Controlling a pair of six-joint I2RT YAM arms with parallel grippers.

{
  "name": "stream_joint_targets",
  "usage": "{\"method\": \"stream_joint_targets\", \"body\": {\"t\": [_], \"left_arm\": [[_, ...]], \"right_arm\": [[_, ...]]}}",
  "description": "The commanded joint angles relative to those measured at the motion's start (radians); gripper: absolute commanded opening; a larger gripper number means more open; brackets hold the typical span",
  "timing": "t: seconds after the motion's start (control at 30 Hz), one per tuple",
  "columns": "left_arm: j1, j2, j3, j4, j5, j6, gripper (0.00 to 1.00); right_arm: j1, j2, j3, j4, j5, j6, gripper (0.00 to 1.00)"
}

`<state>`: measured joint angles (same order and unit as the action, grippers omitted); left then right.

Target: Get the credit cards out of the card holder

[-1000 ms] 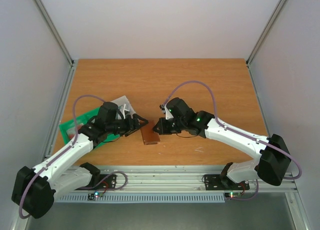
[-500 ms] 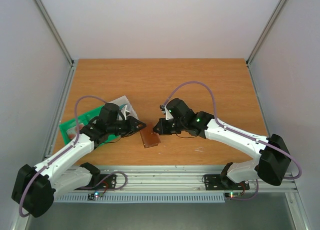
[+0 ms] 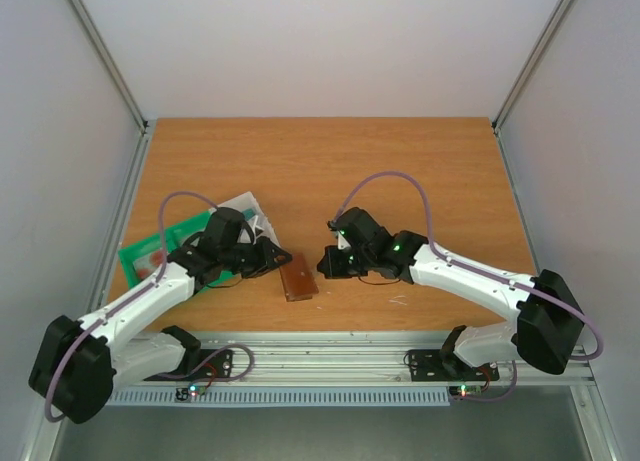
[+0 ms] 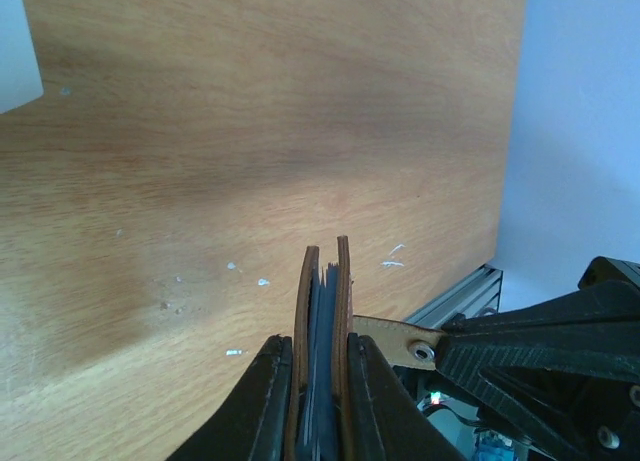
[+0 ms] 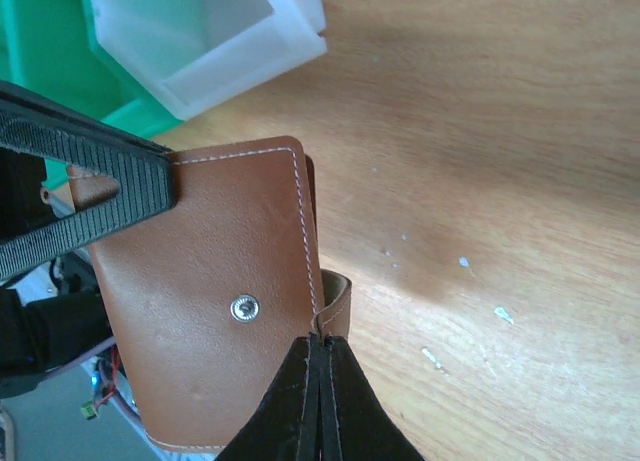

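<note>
**Top view.** Holder (image 3: pixel 298 278): brown, folded shut, close to the near edge of the bench (image 3: pixel 330 161), about midway along it. Flanked by left fingers (image 3: pixel 277 257) and right fingers (image 3: pixel 325 265), one set at each side; grip too small to judge here. Tray (image 3: pixel 140 253) and box (image 3: pixel 243 207) toward the left edge, beside the left arm; probably meant to receive the cards.

**Left wrist view.** Holder (image 4: pixel 322 311) edge-on and upright, two brown panels with grey-blue lining between. Left fingers (image 4: pixel 262 406) pressed against both outer faces, nearly together, clamping the panels. Judged a bracing hold, to resist a pull from the other side. Cards not distinguishable from the lining. Strap (image 4: pixel 395 341) running off to the right, toward the right fingers.

**Right wrist view.** Holder (image 5: pixel 220 281) broad face on, snap stud (image 5: pixel 243 306) showing. Right fingers (image 5: pixel 300 411) fully closed, pinching the strap (image 5: pixel 335 299) at the panel's edge. Judged the unfastening step: strap to be drawn clear before spreading the panels. One left finger (image 5: pixel 90 196) across the panel's upper left corner. No card out yet; all presumably inside.
</note>
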<state>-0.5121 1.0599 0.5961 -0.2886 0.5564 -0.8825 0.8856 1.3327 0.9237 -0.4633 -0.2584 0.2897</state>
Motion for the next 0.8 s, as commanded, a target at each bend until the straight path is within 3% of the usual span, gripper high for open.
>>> {"method": "stream_joint_targets", "body": {"t": [0.0, 0.1, 0.23, 0.37, 0.6, 0.77], "left_arm": [[-0.003, 0.069, -0.011, 0.061, 0.019, 0.032, 0.04], [-0.004, 0.103, -0.012, 0.042, -0.02, 0.045, 0.11], [-0.003, 0.131, -0.017, 0.016, -0.063, 0.073, 0.33], [-0.005, 0.146, 0.003, -0.039, -0.081, 0.102, 0.48], [-0.004, 0.076, 0.031, -0.143, -0.108, 0.139, 0.64], [-0.004, -0.004, 0.014, -0.164, -0.09, 0.142, 0.67]], "right_arm": [[0.009, -0.01, -0.044, 0.021, 0.021, -0.003, 0.01], [0.007, 0.009, -0.064, 0.038, 0.025, 0.001, 0.01], [0.007, 0.034, -0.08, 0.028, 0.05, -0.003, 0.01], [0.007, 0.043, -0.088, -0.008, 0.079, -0.007, 0.01], [0.007, 0.009, -0.097, -0.026, 0.093, -0.009, 0.01], [0.007, -0.027, -0.087, -0.002, 0.039, -0.007, 0.01]]}}
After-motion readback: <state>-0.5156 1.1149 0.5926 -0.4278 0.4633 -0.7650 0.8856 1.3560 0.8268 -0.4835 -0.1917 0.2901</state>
